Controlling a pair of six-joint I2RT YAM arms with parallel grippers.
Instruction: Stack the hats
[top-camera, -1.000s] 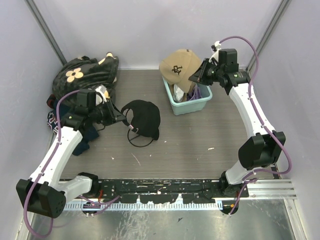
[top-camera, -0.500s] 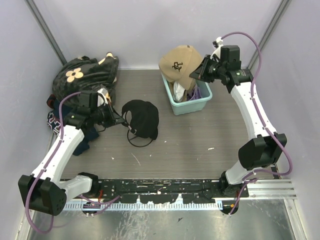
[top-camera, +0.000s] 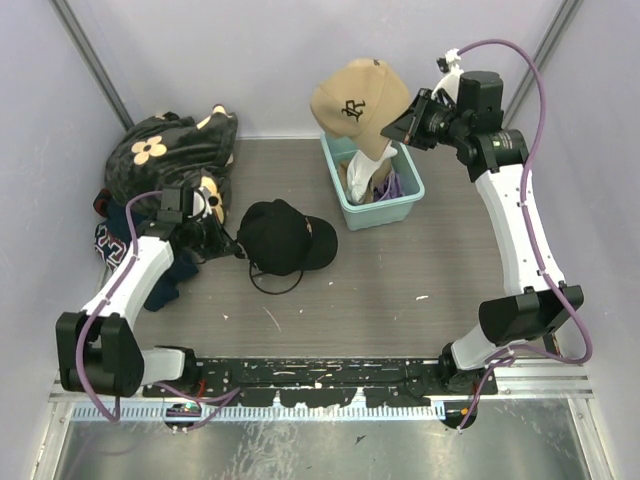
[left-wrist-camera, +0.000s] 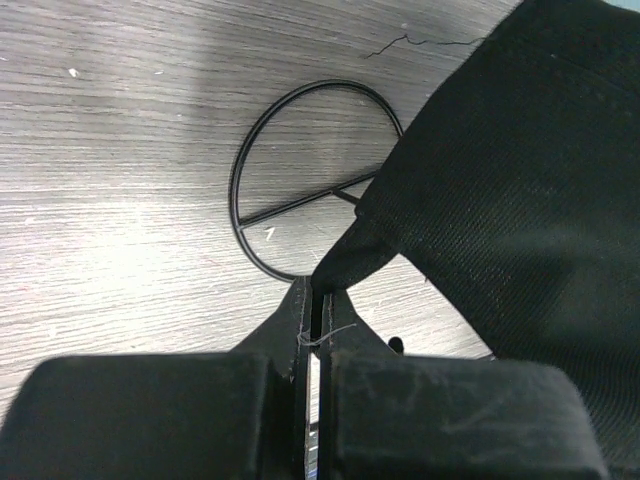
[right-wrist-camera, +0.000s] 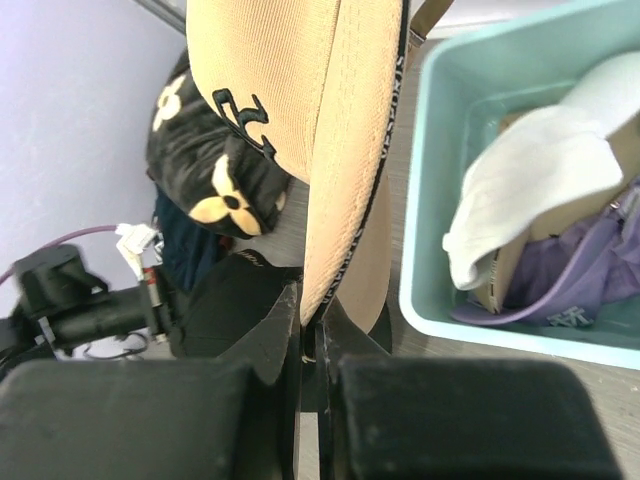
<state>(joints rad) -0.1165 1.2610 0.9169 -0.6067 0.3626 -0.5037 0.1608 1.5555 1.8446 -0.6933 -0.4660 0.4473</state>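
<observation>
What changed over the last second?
The right gripper raised the tan cap higher above the bin. The left gripper, shut on the black cap, turned it crown up, brim rightward. Bin and flowered fabric stayed put.

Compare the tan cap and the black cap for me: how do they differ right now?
The tan cap hangs in the air over the teal bin; the black cap is held above the table. The tan cap shows a dark logo; the black cap shows a small tan mark from above. The right gripper pinches the tan cap, the left gripper the black cap. Both are brimmed caps.
</observation>
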